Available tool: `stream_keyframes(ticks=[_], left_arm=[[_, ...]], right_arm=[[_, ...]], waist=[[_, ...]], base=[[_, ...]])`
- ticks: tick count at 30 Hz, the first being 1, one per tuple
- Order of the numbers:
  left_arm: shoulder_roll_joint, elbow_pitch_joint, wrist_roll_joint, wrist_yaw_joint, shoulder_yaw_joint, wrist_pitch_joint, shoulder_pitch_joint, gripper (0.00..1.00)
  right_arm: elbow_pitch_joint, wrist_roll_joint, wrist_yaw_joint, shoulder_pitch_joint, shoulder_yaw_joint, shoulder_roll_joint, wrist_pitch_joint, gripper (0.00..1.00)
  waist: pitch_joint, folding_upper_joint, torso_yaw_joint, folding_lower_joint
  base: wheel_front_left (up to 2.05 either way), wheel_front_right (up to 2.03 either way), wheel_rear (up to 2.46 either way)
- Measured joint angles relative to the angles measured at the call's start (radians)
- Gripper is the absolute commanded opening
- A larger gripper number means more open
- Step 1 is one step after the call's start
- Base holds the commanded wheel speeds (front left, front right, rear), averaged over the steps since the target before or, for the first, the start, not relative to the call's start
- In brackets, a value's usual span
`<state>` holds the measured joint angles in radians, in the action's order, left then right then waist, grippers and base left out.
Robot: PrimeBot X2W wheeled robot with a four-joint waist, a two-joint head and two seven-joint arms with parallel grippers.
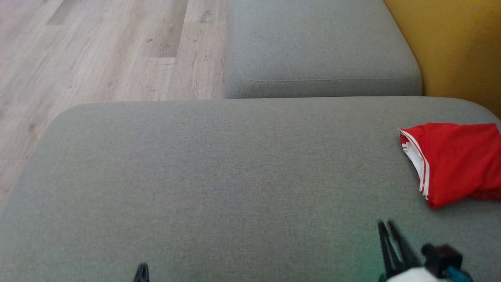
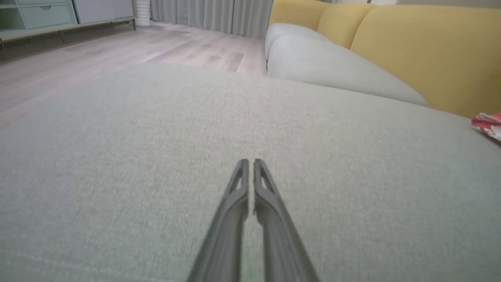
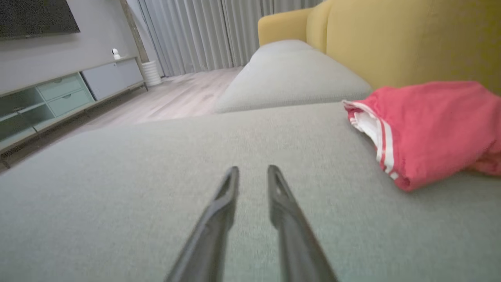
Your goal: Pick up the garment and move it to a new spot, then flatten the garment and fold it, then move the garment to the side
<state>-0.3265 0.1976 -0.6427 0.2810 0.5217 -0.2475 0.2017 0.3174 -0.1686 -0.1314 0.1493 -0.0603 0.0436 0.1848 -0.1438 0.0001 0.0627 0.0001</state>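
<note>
Garment [image 1: 454, 160] lies at cushion's [image 1: 219, 176] right edge, ahead-right of right pincer [image 1: 387, 227], the nearer arm. Right pincer narrowly parted, empty. Left pincer [image 1: 141, 268] closed, empty, well apart from garment.

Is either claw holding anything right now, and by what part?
Nothing is held: left claw shut and empty; right claw empty, apart from the red garment.

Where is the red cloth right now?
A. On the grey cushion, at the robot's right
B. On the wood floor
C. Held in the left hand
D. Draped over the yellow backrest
A: the red cloth lies on the grey cushion at the right edge of the head view, with nothing gripping it.
</note>
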Motion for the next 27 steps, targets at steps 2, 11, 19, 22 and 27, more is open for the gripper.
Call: stream_keyframes(ticks=[2,11,19,22,27], left_arm=[[0.007,0.025,0.0,0.0,0.003,0.0,0.017,0.0],[0.024,0.03,-0.062,-0.019,-0.016,0.019,0.027,0.0],[0.039,0.033,-0.125,-0.046,-0.055,0.046,0.006,0.0],[0.047,0.035,-0.148,-0.062,-0.072,0.05,0.002,0.0],[0.057,0.041,-0.188,-0.077,-0.094,0.063,-0.004,0.0]], right_arm=[[0.031,-0.001,0.0,0.021,-0.001,0.0,0.0,0.0],[0.037,-0.086,0.0,0.033,0.005,0.0,-0.018,0.0],[0.034,-0.18,0.0,0.024,0.017,0.0,-0.04,0.0],[0.032,-0.214,0.0,0.023,0.025,0.0,-0.045,0.0],[0.03,-0.271,0.0,0.01,0.033,0.0,-0.059,0.0]], waist=[[0.001,0.0,0.0,0.0],[0.01,0.0,-0.004,0.0],[0.02,0.0,-0.009,0.0],[0.023,0.0,-0.01,0.0],[0.029,0.0,-0.012,0.0]], base=[[0.0,0.0,0.0],[0.0,0.0,0.0],[0.0,0.0,0.0],[0.0,0.0,0.0],[0.0,0.0,0.0]])
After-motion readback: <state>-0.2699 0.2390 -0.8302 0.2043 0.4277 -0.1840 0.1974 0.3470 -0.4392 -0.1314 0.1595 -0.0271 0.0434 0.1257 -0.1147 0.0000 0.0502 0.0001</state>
